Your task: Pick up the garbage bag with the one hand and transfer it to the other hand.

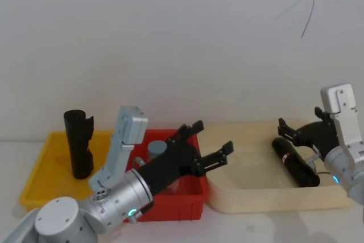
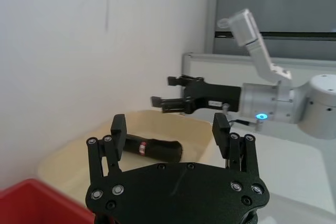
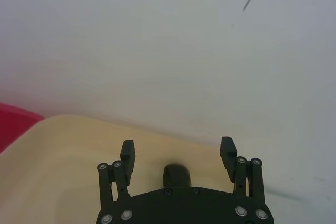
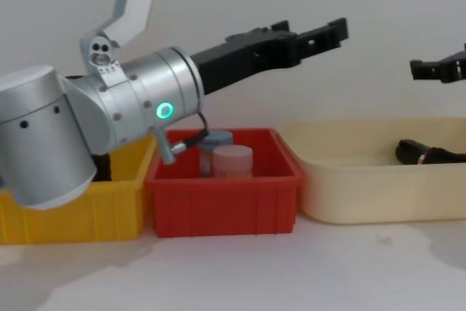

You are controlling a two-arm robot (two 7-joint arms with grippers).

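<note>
On the table, 3 containers in a row, from left to right: yellow bin, red bin, cream tray. On the floor of the cream tray, toward its right end: the garbage bag, flat on its side, with a small red-and-white label near 1 end, touched by neither gripper. Directly above it and apart from it: the right gripper, on the arm with the blue ring, its 2 fingers spread wide with nothing between them. In the right wrist view, the end of the roll just below the gap between those fingers. Over the right side of the red bin, reaching toward the cream tray: the left gripper, on the arm with the green ring, likewise wide open and empty. In the chest view, raised well above the bins, tips aimed toward the right gripper yet well apart from it. Inside the red bin, 2 jars close together: a pink-lidded jar and, just behind it, a grey-blue-lidded jar. In the yellow bin: another black crinkled roll, standing upright.
</note>
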